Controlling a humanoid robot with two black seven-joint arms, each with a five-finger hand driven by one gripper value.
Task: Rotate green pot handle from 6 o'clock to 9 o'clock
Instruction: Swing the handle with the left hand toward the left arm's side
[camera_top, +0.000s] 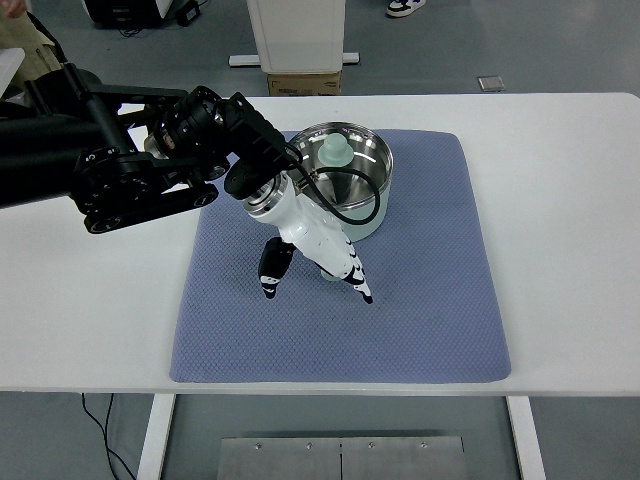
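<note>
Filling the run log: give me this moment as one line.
left robot hand: over pot handle, grasp unclear | pot: on blue mat | right: not in view

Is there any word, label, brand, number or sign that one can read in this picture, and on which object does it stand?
None can be read. The shiny steel pot with pale green outside, the blue quilted mat, the white table and the left robot hand show no legible print. The cardboard box bears none readable.
</note>
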